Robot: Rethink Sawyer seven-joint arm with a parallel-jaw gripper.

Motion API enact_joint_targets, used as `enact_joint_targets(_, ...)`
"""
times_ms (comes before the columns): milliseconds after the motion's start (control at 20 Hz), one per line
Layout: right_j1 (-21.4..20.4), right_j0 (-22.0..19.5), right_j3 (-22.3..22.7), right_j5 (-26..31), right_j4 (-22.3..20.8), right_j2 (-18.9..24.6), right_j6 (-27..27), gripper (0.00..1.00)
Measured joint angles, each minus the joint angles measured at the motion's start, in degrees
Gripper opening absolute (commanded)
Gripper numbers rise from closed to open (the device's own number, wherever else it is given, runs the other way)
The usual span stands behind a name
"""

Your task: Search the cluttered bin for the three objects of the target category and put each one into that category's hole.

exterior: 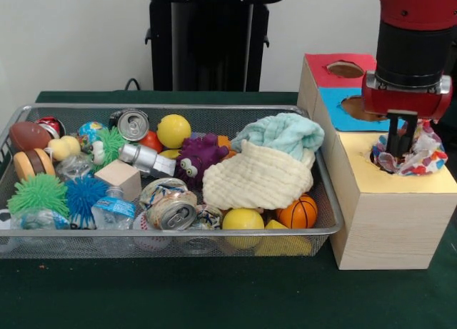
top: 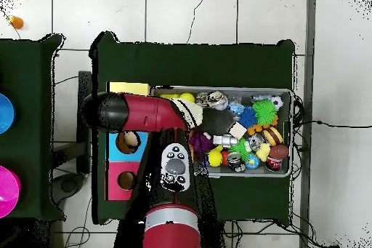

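Claw over the yellow hole, spotted cloth in its grip

The dark green tabletop (exterior: 214, 293) carries the wire-mesh bin (exterior: 171, 238) of clutter and, just beside it, the wood-grain box (exterior: 389, 229). The red arm (exterior: 414, 29) reaches down; its claw (exterior: 401, 145) pinches a white multicoloured-spotted cloth (exterior: 421, 156) at the yellow-surround hole (exterior: 377, 158).

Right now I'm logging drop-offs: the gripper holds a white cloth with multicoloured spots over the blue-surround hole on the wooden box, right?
Not quite. The front view shows the gripper with the white cloth with multicoloured spots at the round hole with the yellow paper surround, not the blue one. The blue-surround cut-out lies farther back on the pale wood-grain box.
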Motion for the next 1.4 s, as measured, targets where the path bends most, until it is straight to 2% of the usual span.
enact_joint_targets(450,3.7,-2.3,-0.1,-6.8,0.0,3.0,0.0,0.00)
enact_joint_targets(700,5.9,-2.0,-1.3,-10.2,0.0,2.8,0.0,0.00)
enact_joint_targets(1000,6.6,-1.0,-2.9,-10.3,0.0,1.7,0.0,0.00)
enact_joint_targets(1400,5.5,-1.0,-2.0,-9.4,-1.0,1.6,0.0,0.00)
